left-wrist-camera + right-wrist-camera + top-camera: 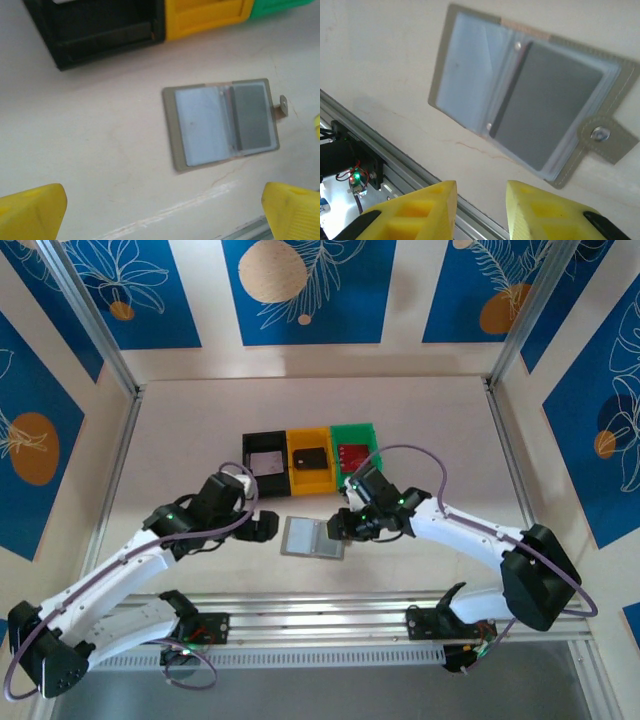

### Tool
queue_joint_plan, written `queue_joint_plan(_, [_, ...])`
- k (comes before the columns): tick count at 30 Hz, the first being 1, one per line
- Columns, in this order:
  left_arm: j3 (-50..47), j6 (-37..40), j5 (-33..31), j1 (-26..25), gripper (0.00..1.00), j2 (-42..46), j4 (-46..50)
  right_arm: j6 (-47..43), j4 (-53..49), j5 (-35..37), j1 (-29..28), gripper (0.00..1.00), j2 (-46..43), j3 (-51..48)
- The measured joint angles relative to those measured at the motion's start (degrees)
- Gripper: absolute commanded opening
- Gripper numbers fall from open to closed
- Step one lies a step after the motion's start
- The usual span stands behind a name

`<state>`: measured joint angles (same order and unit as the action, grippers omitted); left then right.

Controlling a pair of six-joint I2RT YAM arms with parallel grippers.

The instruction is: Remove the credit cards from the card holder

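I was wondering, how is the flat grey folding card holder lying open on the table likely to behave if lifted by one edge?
The flat grey folding card holder lies opened flat, so it probably folds at its spine when lifted. Its glossy plastic sleeves look slippery to pinch. Pushed, it should slide, not tip.

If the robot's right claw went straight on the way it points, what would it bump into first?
Probably the open card holder, near its fold, lying flat just ahead of the right gripper; depth is unclear, so it might touch bare table first.
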<state>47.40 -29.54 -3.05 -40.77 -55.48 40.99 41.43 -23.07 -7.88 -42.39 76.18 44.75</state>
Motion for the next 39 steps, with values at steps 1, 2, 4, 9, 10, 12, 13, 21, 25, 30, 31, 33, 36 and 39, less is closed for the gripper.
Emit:
queue_joint_plan(1, [-0.1,-0.5,0.1,-0.7,1.00,-0.7,-0.2,0.7,0.8,0.0,-0.2,0.32,0.0,-0.9])
queue_joint_plan(2, [-0.2,-1.4,0.1,-1.4,1.00,-2.1,-0.6,1.5,1.9,0.3,-0.5,0.32,0.1,-1.9])
queue_joint_plan(4, [-0.2,-2.5,0.1,-2.1,1.00,-4.6,-1.3,2.8,3.3,0.7,-1.0,0.32,0.4,-3.1])
queue_joint_plan(9, [-0.2,-5.2,-0.2,-2.8,1.00,-11.4,-1.5,5.2,6.2,2.2,-2.6,0.33,2.9,-3.4])
queue_joint_plan(10, [-0.2,-5.7,-0.5,-2.9,1.00,-12.4,-1.5,5.5,6.4,2.5,-2.8,0.33,3.4,-3.4])
queue_joint_plan(12, [-0.2,-6.7,-0.9,-3.2,1.00,-13.9,-1.5,6.0,6.5,3.3,-3.1,0.33,4.6,-3.3])
queue_joint_plan(13, [-0.2,-7.3,-1.1,-3.3,1.00,-14.6,-1.5,6.3,6.4,3.7,-3.2,0.33,5.1,-3.3])
queue_joint_plan(21, [-0.3,-10.3,-1.7,-4.2,1.00,-18.9,-2.6,8.1,5.4,6.5,-3.3,0.33,8.2,-2.4])
queue_joint_plan(25, [-0.3,-11.0,-1.9,-4.7,1.00,-22.5,-2.7,8.4,4.3,8.2,-3.5,0.34,8.3,-2.1])
queue_joint_plan(30, [-0.3,-11.1,-2.2,-5.5,1.00,-25.8,-2.7,8.5,3.5,9.7,-3.5,0.34,8.4,-1.6])
queue_joint_plan(31, [-0.3,-11.2,-2.4,-5.6,1.00,-26.1,-2.7,8.5,3.4,9.9,-3.5,0.34,8.4,-1.6])
queue_joint_plan(33, [-0.2,-11.5,-2.6,-5.6,1.00,-26.9,-2.7,8.5,3.2,10.1,-3.6,0.34,8.4,-1.6])
queue_joint_plan(36, [-0.2,-12.0,-2.6,-5.7,1.00,-28.0,-2.9,8.5,3.1,10.2,-3.8,0.34,8.7,-1.5])
queue_joint_plan(39, [-0.2,-12.2,-2.9,-5.7,1.00,-29.2,-2.9,8.5,2.9,10.3,-3.8,0.33,9.4,-1.1])
